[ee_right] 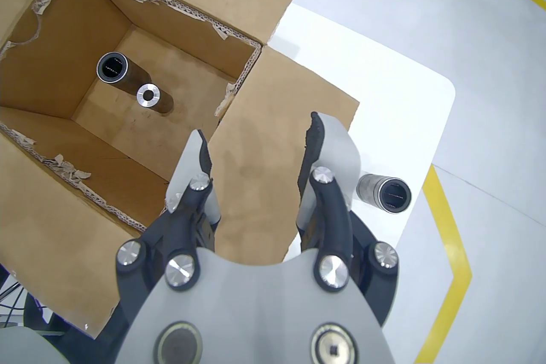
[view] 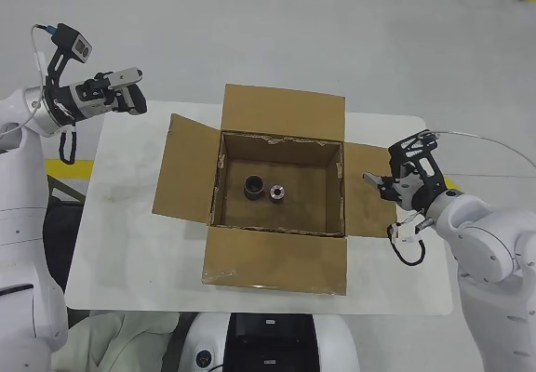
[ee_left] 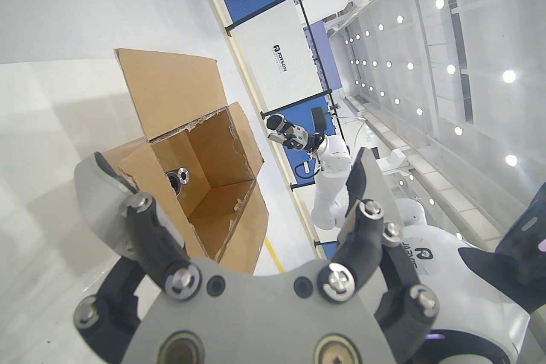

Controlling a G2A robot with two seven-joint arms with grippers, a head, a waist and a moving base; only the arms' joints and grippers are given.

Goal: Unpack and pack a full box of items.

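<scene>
Closest to the robot, the cardboard box [view: 277, 265] sits in the middle of the white table [view: 119, 242] with all four flaps folded outward and its torn upper edges showing. Two items stand upright and just beside each other on the box floor: a dark metal cylinder [view: 253, 188] with a black bore, and a shorter cylinder with a bright ring top [view: 276, 192] on its right. The rest of the box floor is bare cardboard. The right gripper [view: 382, 172] hangs over the box's right-hand flap with its jaws spread apart and nothing between them; the right wrist view shows both fingers [ee_right: 315, 135] above that flap. Past the flap's outer edge, a loose metal cylinder [ee_right: 384, 193] stands upright on the table near the table's rim, apart from the box. Farthest off, the left gripper [view: 140, 91] is raised by the table's far left corner, well apart from the box, likewise spread wide and empty.
</scene>
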